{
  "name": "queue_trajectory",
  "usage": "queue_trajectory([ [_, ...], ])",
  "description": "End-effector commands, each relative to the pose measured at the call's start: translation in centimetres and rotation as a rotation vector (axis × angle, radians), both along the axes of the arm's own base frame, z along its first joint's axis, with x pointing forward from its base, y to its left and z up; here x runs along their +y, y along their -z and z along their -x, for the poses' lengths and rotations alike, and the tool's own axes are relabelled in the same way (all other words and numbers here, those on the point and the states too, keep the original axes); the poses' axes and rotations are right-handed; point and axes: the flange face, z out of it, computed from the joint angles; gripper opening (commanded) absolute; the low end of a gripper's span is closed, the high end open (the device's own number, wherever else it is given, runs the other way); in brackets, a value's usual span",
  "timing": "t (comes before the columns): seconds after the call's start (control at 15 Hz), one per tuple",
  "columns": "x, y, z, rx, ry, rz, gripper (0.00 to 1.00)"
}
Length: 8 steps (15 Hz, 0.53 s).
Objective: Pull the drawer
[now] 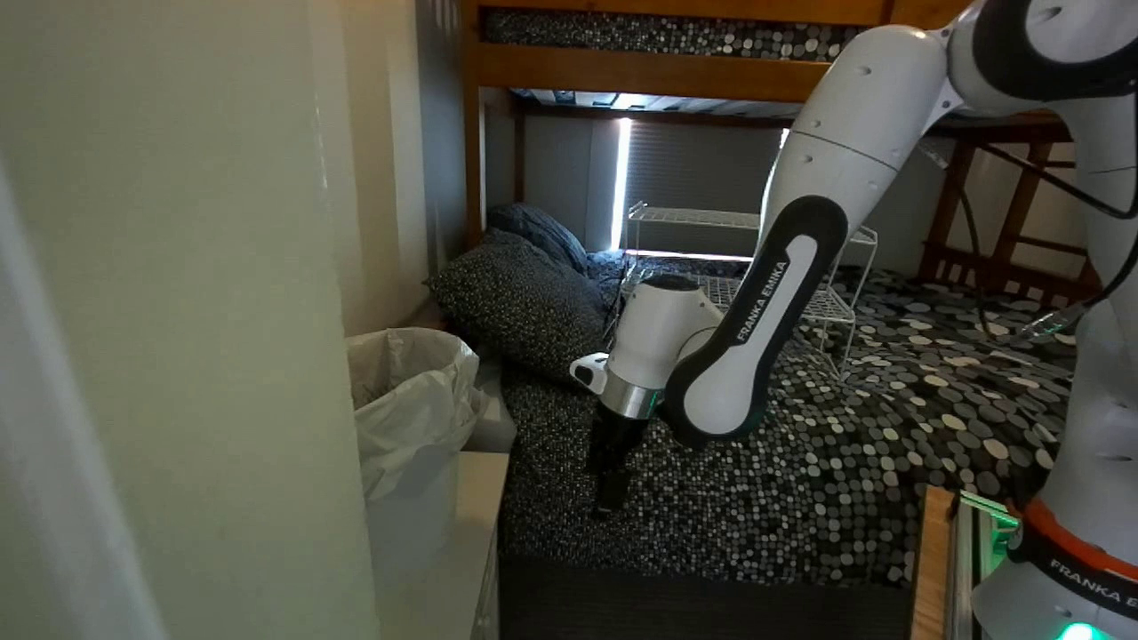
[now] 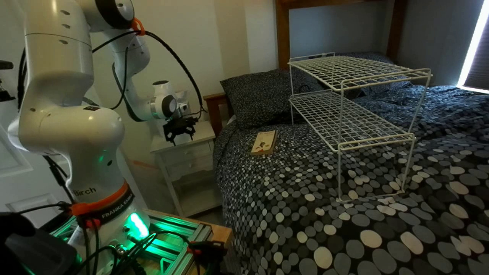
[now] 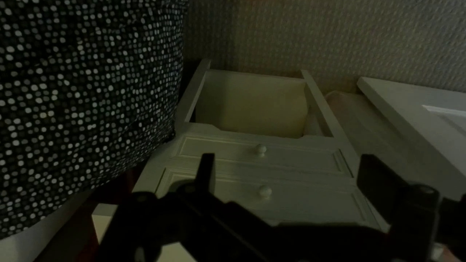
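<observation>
The drawer (image 3: 309, 202) is the pale upper one of two in a low whitish cabinet, with a small round knob (image 3: 265, 191). The wrist picture seems upside down, so the lower drawer (image 3: 302, 160) appears above it. Both drawers look shut, and their insides are hidden. They also show small in an exterior view (image 2: 191, 152). My black gripper (image 3: 287, 158) is open, with fingers wide apart on either side of the knobs in the picture. Nothing is between them. In both exterior views the gripper (image 1: 609, 508) (image 2: 184, 139) hangs near the cabinet, apparently not touching it.
A white plastic-lined bin (image 1: 413, 427) stands on the cabinet top (image 1: 480, 480). The bed with dotted bedding (image 1: 711, 524) is beside the cabinet. It carries a white wire rack (image 2: 340, 145), a book (image 2: 263, 142) and pillows (image 2: 263, 95). A white door (image 3: 418, 109) is on the other side.
</observation>
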Motion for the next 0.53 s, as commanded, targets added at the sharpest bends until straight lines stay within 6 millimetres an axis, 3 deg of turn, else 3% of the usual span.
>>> queue_trajectory([
  [0.0, 0.14, 0.4, -0.58, 0.001, 0.013, -0.007, 1.0],
  [0.47, 0.11, 0.54, -1.06, -0.002, 0.011, -0.009, 1.0],
])
